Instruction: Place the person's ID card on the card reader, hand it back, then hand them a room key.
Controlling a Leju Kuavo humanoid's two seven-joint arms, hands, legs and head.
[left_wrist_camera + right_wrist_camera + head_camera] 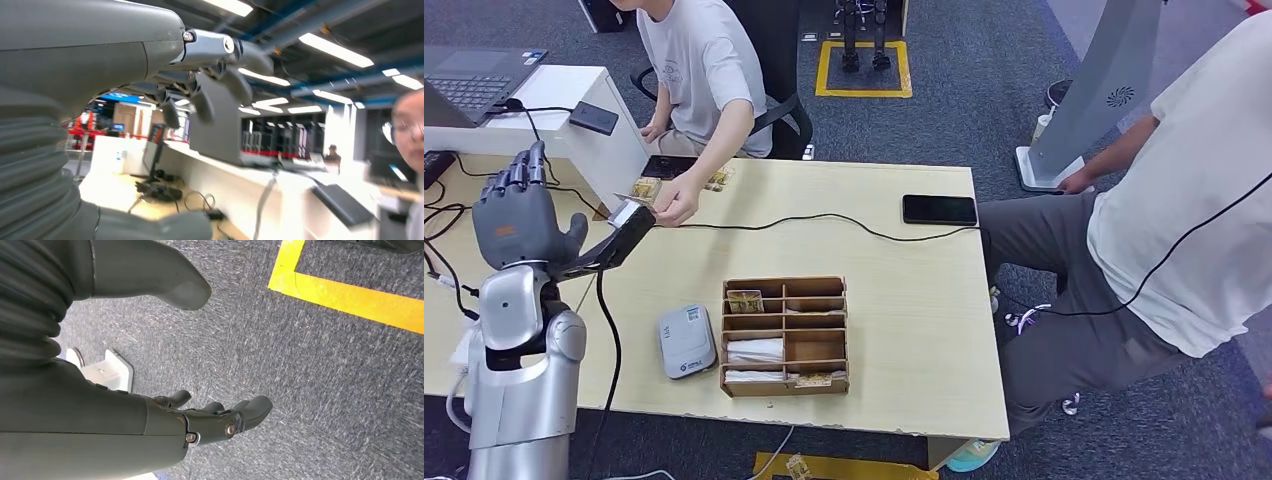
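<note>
My left hand (519, 215) is raised over the desk's left end, fingers upright and spread, nothing in it; its fingers (210, 95) stretch out in the left wrist view. A seated person's hand (676, 200) reaches across the desk toward it, holding a small pale card (629, 209) just right of my thumb. The grey card reader (686, 341) lies near the front edge. Beside it stands a wooden compartment box (785, 336) with cards in several slots. My right hand (220, 415) hangs over the carpet with loosely bent fingers, holding nothing.
A black cable (824, 218) runs across the desk to a dark device (619, 245) beside my left hand. A black phone (939, 209) lies at the right. A laptop (474, 80) sits on the raised counter. A second person (1184, 200) sits at the desk's right end.
</note>
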